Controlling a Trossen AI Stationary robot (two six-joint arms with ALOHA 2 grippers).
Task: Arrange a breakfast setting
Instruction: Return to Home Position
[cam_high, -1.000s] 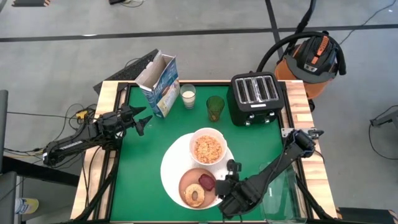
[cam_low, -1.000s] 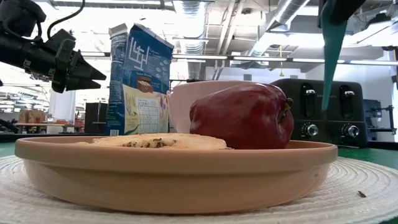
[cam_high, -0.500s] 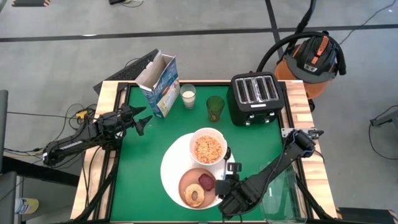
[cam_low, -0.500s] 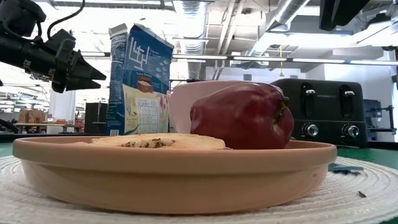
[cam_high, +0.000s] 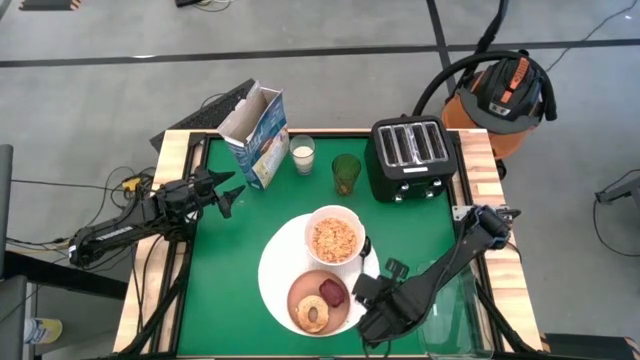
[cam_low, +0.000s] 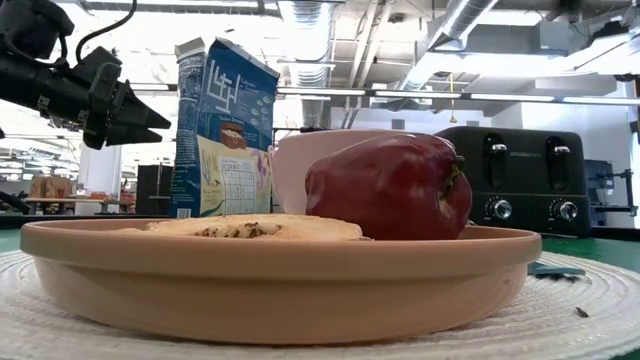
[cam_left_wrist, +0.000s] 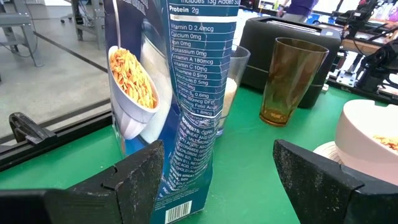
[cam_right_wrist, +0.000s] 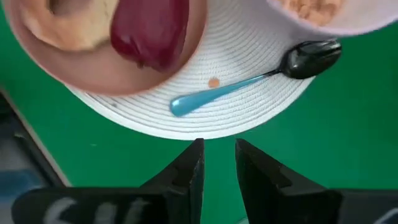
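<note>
Right wrist view: my R hand (cam_right_wrist: 217, 149) empty, fingers slightly apart, just beside white plate (cam_right_wrist: 249, 115). Spoon (cam_right_wrist: 249, 81) on plate rim by bowl (cam_right_wrist: 354, 22). Risk: low retract clips rim, flicks spoon. L hand (cam_high: 236, 195) spread, empty, table's left edge.

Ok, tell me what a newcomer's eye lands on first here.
The white plate in the middle of the table: on it a bowl of cereal and a pink plate with bagel and apple. A blue-handled spoon lies on its rim beside the bowl, the right gripper just off the plate.
</note>
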